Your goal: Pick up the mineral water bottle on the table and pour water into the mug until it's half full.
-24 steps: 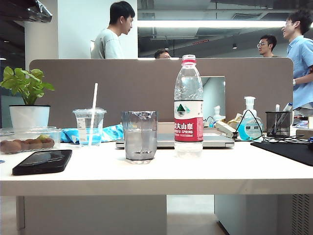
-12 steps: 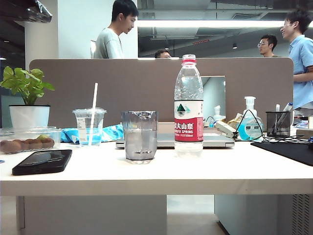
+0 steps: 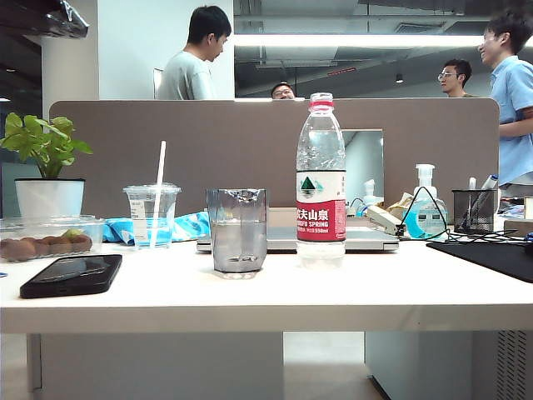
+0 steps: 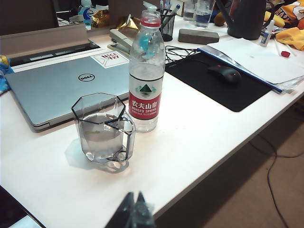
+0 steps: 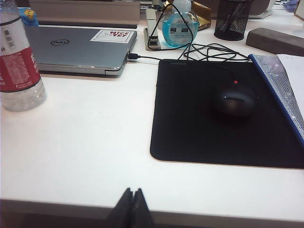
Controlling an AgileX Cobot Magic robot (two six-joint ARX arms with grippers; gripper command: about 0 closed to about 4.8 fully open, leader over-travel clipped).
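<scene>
A: Bottle (image 4: 146,71) first. It stands upright on the table (image 3: 333,296), cap off, just beside the mug (image 4: 104,128) and in front of the closed laptop (image 4: 57,85). Your left gripper (image 4: 134,209) hangs off the table's near edge, short of the mug, and its fingers are pressed together. Your right gripper (image 5: 133,206) is off the near edge too, facing the mouse pad (image 5: 223,111), fingers together, nothing in either.

B: So what worries you?

A: Three things, all guesses from how it lies. The mug sits between your left gripper and the bottle. Drive straight in and you could clip the glass and push it along or tip it. It already looks to have water in it, so a knock means a spill next to the laptop.

B: And from the right?

A: The bottle is off toward the edge of that camera's picture, so you would be reaching across with a poor look at it. Open the fingers before you get close; arrive with them pinched and you will shove the bottle over instead of taking it.

B: The third?

A: The cap. It is off, so tilting too early could spill water. And thin plastic gives, so a hard squeeze could push water out fast.
</scene>
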